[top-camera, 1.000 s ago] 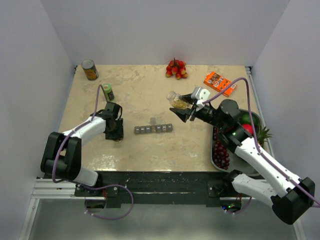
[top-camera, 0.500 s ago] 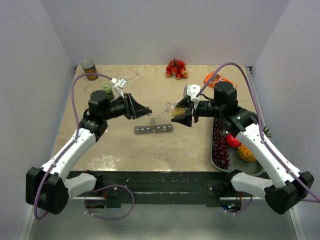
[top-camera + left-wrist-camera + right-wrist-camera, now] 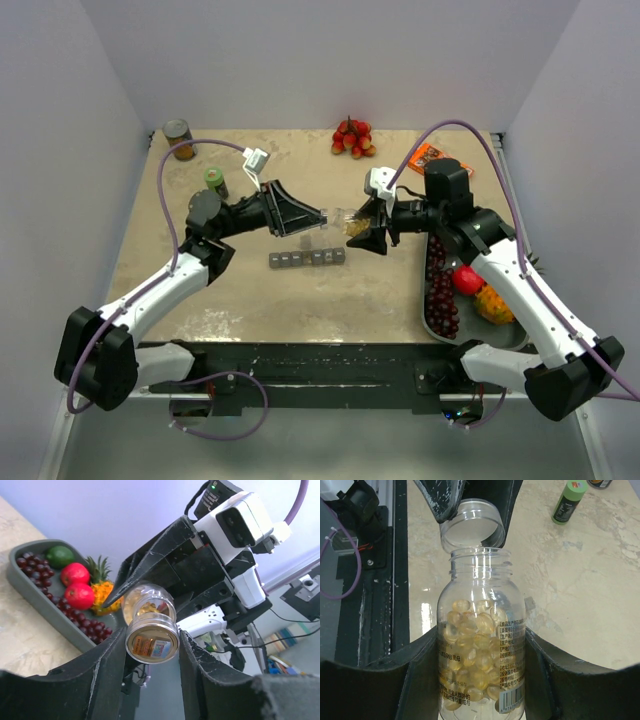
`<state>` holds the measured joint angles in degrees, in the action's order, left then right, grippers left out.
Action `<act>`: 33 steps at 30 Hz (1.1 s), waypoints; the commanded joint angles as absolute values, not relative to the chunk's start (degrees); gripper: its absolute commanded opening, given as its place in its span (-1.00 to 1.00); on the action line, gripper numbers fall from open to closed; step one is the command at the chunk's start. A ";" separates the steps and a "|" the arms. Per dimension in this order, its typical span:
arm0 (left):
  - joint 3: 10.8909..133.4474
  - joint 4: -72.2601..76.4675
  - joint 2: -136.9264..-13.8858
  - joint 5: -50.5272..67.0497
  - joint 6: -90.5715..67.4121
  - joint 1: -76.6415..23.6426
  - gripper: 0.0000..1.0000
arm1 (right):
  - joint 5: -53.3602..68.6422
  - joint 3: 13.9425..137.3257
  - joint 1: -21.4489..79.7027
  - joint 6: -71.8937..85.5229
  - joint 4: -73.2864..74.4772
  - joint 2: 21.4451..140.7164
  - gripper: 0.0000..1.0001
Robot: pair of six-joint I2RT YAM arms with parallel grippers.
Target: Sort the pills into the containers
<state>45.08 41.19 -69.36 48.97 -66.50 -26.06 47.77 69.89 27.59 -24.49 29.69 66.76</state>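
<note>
mid-frame, grips pill bottle [image 3: 481,675] in right gripper [image 3: 480,635], pinches loose cap [image 3: 471,527] in left gripper [image 3: 152,635]; next, fit cap back onto bottle.

The counter [image 3: 300,300] is beige with pale marbling. The organiser strip [image 3: 306,258] is grey. The pill bottle [image 3: 480,645] is clear, its pills [image 3: 470,630] translucent amber, its label [image 3: 512,665] white with black print and a barcode. The cap [image 3: 151,647] is clear, with an orange and blue sticker on top. The green bottle [image 3: 215,181] is bright green. The tray [image 3: 35,600] is dark grey and holds dark red grapes [image 3: 30,567], a green lime [image 3: 60,556] and red apples [image 3: 75,575]. Purple cables [image 3: 170,215] run along white-and-black arms [image 3: 160,285]
</note>
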 commanded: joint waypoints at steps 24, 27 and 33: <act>60.55 9.78 -77.16 55.46 -46.42 -29.00 -0.92 | 43.51 76.20 31.03 -36.21 39.99 71.46 -1.00; 63.28 2.39 -78.48 55.72 -42.11 -29.00 -0.93 | 42.81 76.64 31.38 -36.91 40.08 71.45 -1.00; 66.53 -4.56 -79.71 53.45 -37.80 -29.53 -0.94 | 44.38 75.59 31.55 -32.71 37.62 71.02 -1.00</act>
